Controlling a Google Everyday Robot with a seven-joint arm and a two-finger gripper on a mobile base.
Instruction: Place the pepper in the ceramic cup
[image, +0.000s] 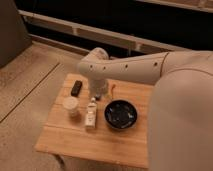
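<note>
The ceramic cup (71, 105), pale cream with a round rim, stands on the left part of the wooden table (70, 140). A slim orange-red pepper (114, 90) lies near the table's far edge, just right of the gripper. My gripper (98, 93) points down at the table's far middle, to the right of and behind the cup. It is apart from the cup. The arm reaches in from the right.
A wide black bowl (120, 114) sits right of centre. A small white bottle (91, 115) lies between the cup and the bowl. A small black object (76, 88) lies at the far left. The robot's pale body (180, 125) covers the table's right side.
</note>
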